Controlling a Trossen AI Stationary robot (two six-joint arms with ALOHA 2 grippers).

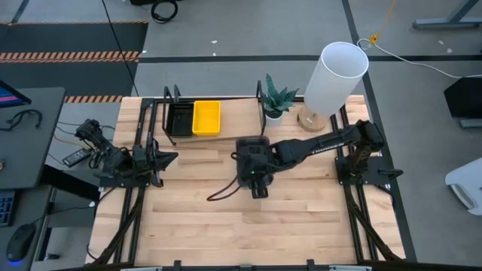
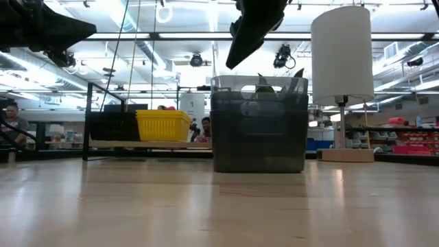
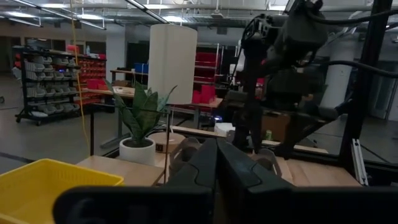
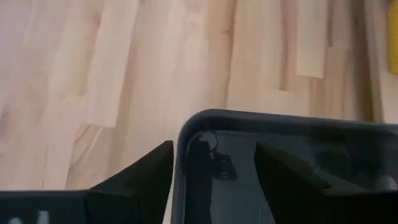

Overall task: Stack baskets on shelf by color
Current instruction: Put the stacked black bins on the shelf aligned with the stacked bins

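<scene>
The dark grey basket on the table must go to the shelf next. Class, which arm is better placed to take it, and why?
The right. Its open gripper straddles the dark grey basket rim mid-table. The left gripper is shut, parked at the table's left edge, away from it.

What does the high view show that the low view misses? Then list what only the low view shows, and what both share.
Only the high view: the whole left arm parked at the table's left side, and the whole right arm reaching to the grey basket.

Only the low view: the grey basket's translucent side wall, with leaves visible behind it, and people in the room behind.

Both: the yellow basket beside a black basket on the shelf, the white lamp, and the potted plant.
</scene>
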